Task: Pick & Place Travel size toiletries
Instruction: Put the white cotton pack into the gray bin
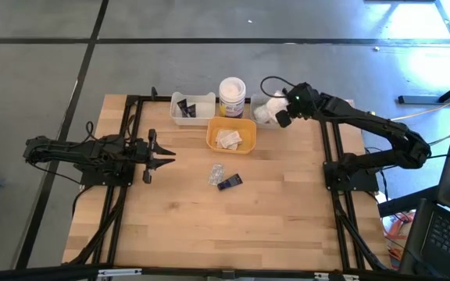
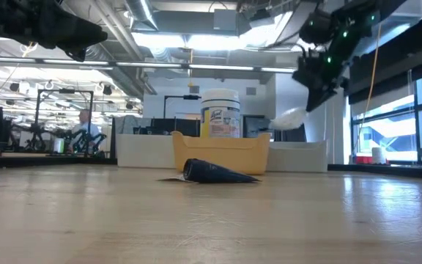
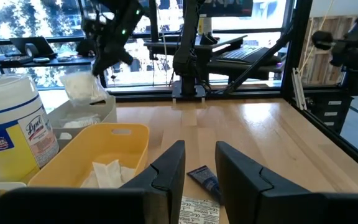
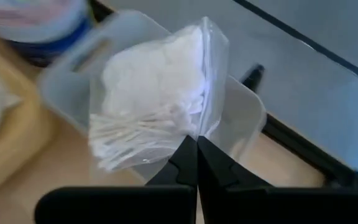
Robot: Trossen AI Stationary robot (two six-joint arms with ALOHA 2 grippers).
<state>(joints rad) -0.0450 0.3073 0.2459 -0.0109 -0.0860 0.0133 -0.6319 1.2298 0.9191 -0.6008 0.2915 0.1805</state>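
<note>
My right gripper [image 1: 278, 115] hovers over the pale tray [image 1: 261, 101] at the table's far side, shut on a clear-wrapped packet [image 4: 154, 99] of white fluffy pieces and cotton swabs. In the low view the packet [image 2: 290, 117] hangs above that tray [image 2: 302, 155]. A black tube [image 1: 230, 182] and a flat sachet [image 1: 216, 173] lie on the table's middle. The yellow tray [image 1: 231, 134] holds white sachets, and the white tray [image 1: 192, 108] holds two black tubes. My left gripper [image 1: 165, 160] waits open at the table's left, pointing toward the tube [image 3: 204, 180]. My right gripper pinches the clear wrap's edge [image 4: 199, 127] at the packet's corner between its two shut fingertips [image 4: 185, 160]. The fingers slant down from the table's right side. The packet is lifted clear and hangs over the pale tray [image 4: 247, 112].
A white jar with a yellow label [image 1: 232, 97] stands between the white and pale trays at the far edge. Black frame rails [image 1: 135, 133] run along the table's left and right sides. Bare wood lies toward the near edge.
</note>
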